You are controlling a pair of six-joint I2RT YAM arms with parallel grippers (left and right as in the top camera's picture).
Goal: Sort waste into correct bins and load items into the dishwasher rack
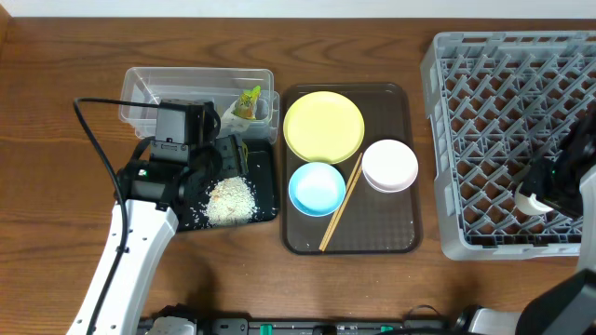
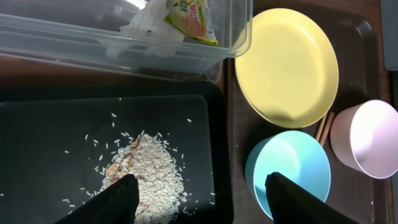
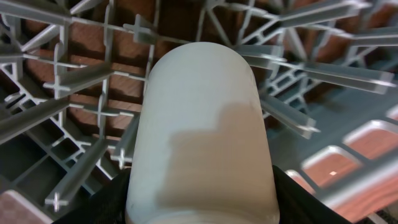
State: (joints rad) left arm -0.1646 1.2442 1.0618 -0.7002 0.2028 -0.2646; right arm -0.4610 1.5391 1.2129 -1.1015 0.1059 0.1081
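Looks like the loading step: right pincer (image 3: 202,205) clamped on the white cup (image 3: 199,124) low in the rack (image 1: 503,56) by the right edge of the surface (image 1: 56,186), so next it's just letting go; left pincer (image 2: 202,186) gapes empty.

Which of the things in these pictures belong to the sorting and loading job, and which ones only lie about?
Belong to the job: crumpled green-and-white wrapper, white rice scraps, clear plastic tub, shallow black tray, round yellow plate, light-blue bowl, pale pinkish-white bowl, wooden chopsticks, small white cup, large grey lattice rack, brown serving tray.

Lying about: wooden table, black cable.
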